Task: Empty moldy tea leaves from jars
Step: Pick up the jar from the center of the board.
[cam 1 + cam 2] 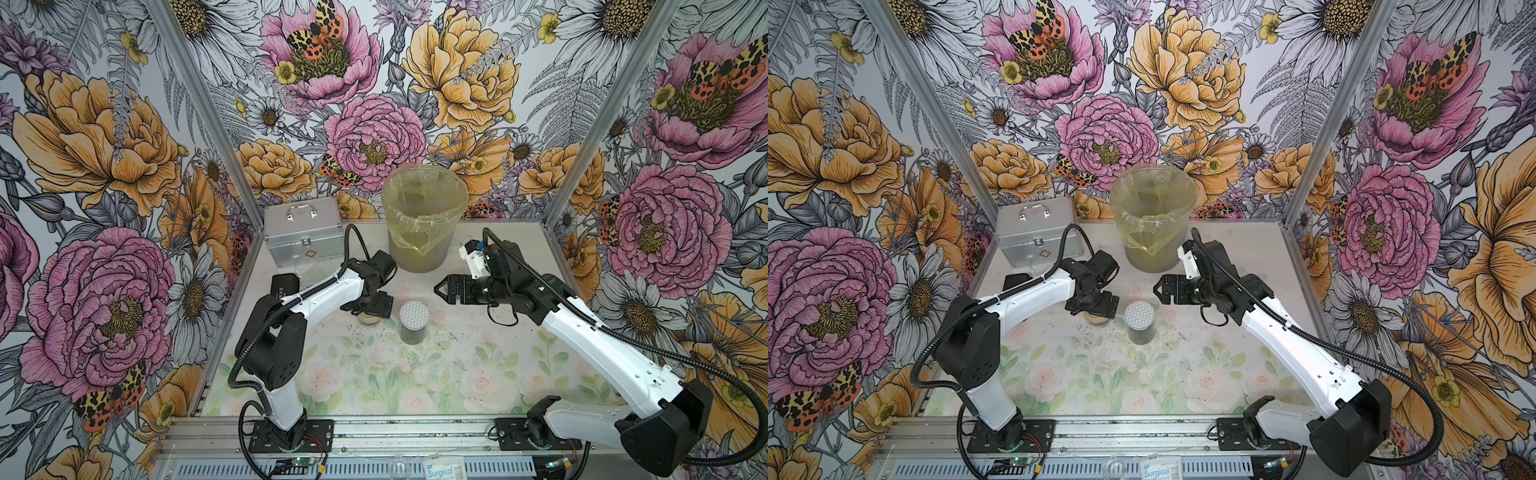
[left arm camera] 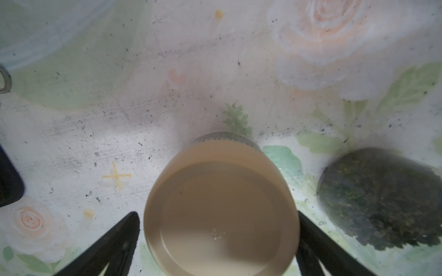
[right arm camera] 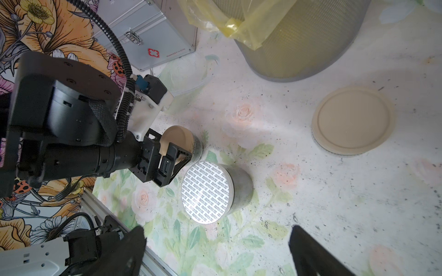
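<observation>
Silver-lidded jar just beside tan-lidded jar; bin, case block rear.

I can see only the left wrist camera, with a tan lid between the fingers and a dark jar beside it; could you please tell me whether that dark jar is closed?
Observer: Yes, the dark jar has a silver dotted lid on it.
Operator: Thank you. Where is the other arm?
Observer: The right gripper hangs open and empty, to the right of that jar.
Operator: And where would I tip the leaves out?
Observer: A bin lined with a yellow bag stands open at the back, behind that jar.
</observation>
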You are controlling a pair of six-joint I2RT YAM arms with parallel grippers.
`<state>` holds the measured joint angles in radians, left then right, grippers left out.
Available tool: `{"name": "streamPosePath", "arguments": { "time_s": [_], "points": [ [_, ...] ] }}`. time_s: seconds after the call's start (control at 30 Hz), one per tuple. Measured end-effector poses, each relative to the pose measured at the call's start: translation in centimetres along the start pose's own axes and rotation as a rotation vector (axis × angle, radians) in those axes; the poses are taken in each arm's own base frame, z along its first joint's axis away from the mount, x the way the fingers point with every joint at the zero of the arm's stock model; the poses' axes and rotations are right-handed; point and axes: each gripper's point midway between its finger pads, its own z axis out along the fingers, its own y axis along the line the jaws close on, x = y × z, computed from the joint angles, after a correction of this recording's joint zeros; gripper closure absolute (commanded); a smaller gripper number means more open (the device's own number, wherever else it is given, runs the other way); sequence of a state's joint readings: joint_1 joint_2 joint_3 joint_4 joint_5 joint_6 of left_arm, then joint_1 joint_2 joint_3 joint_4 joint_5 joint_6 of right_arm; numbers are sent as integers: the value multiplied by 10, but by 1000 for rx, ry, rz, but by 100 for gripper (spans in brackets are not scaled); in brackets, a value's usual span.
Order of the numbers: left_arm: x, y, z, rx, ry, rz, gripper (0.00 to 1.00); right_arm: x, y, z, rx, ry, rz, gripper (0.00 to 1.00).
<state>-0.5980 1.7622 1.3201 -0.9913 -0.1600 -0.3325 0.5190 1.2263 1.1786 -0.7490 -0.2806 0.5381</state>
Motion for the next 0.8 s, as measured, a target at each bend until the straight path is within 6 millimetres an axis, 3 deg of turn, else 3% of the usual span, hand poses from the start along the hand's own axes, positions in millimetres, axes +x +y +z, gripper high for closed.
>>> {"name": "streamPosePath", "arguments": {
  "time_s": [0.2,0.37,0.6,0.8],
  "points": [
    [-4,-5,7,21,-2,-5,2,-1,1,-1,-1,-2,-1,5],
    [-11,-5,11,37,-16,-15,17,-1,1,-1,-1,-2,0,5],
    [-13,-6,12,53,-19,-22,30,-2,1,-1,5,-8,-3,5],
    [-13,6,0,114,-12,-95,40,-21,5,-13,23,-71,-61,5]
  ]
}}
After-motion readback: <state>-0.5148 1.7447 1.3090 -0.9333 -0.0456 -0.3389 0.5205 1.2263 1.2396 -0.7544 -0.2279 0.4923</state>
